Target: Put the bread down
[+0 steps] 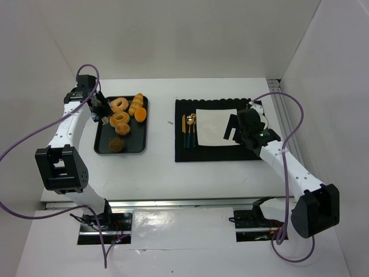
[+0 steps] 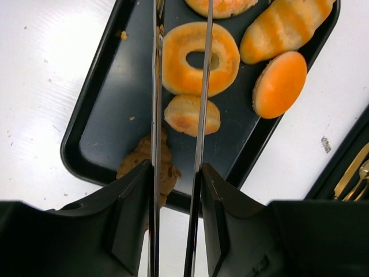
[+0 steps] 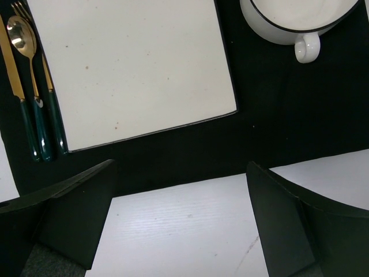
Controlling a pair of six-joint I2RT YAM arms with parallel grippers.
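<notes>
Two golden-orange ring breads lie in a black tray [image 1: 102,138]. The nearer ring [image 1: 120,119] fills the upper middle of the left wrist view [image 2: 225,63]. The farther ring [image 1: 119,104] is cut off at that view's top edge [image 2: 222,6]. My left gripper [image 1: 99,109] [image 2: 177,173] is partly open around metal tongs [image 2: 155,86]. Their two thin blades stay apart and cross the nearer ring, one over its left edge, one over its hole. I cannot tell whether they touch it. My right gripper [image 1: 239,128] [image 3: 181,225] is open and empty above the near edge of the black placemat [image 3: 277,115].
The tray also holds an elongated roll [image 2: 285,26], an orange round bun [image 2: 279,83], a small pale bun [image 2: 179,115] and a dark brown lump [image 2: 167,167]. The placemat [image 1: 216,153] carries a white square plate [image 1: 213,130], a white cup [image 3: 300,23] and gold cutlery [image 3: 29,86].
</notes>
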